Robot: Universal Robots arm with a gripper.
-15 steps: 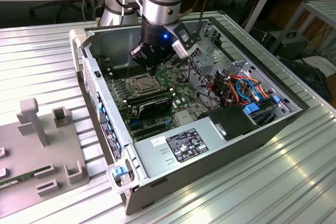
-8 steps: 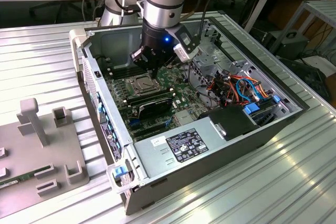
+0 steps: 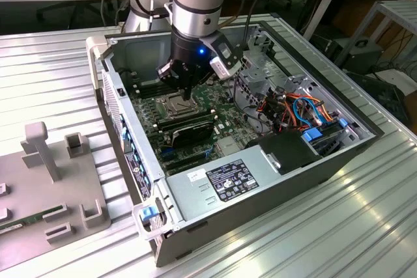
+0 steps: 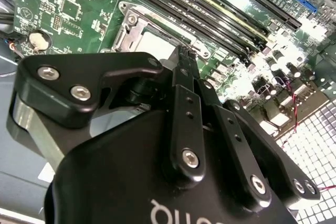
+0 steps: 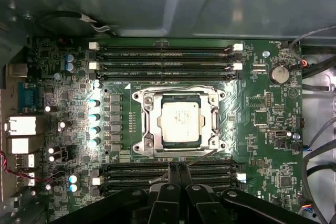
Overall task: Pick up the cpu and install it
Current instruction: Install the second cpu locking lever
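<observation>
While the arm reaches down from the top centre of the exterior view into the open computer case, its gripper hangs just above the motherboard, over the socket area. In the first wrist view the cpu lies at the centre of the frame, flat inside the socket with its dull silver top facing up and the metal frame around it; nothing touches it there. The gripper enters from the bottom centre of that frame with its two black fingertips pressed together and holding nothing, their ends over the memory slots just below the socket, apart from the chip. In the second wrist view the dark fingers run up the middle of the frame, again drawn together, and beyond their ends a pale part of the cpu shows in the socket, with long memory slots crossing the upper part. In the exterior view, a grey fixture plate sits at the lower left of the frame on the ribbed metal table, well apart from the case.
</observation>
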